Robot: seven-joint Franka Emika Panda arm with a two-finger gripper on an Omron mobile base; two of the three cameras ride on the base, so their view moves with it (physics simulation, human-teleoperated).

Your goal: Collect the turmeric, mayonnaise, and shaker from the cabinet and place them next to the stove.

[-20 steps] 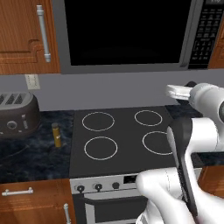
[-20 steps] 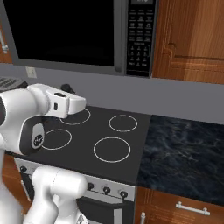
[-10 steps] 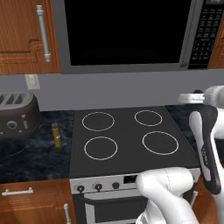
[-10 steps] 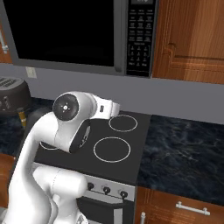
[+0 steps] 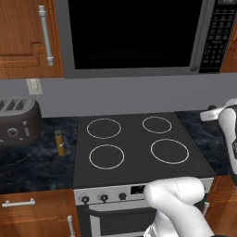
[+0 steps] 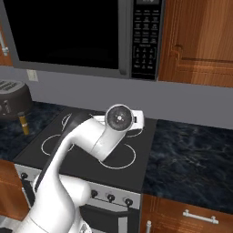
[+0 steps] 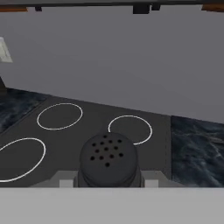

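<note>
The end effector point(image 7: 108, 183) is closed on a dark grey round shaker with a perforated top point(image 7: 108, 159), held above the black glass stove with white ring burners point(image 7: 87, 131). A slim olive-yellow turmeric bottle point(image 5: 59, 142) stands on the dark marbled table point(image 5: 37, 162), just left of the stove.

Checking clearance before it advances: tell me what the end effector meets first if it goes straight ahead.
The end effector, shut on the shaker, looks out over the stove toward the grey back wall. Probably the wall first; depth is unclear.
</note>
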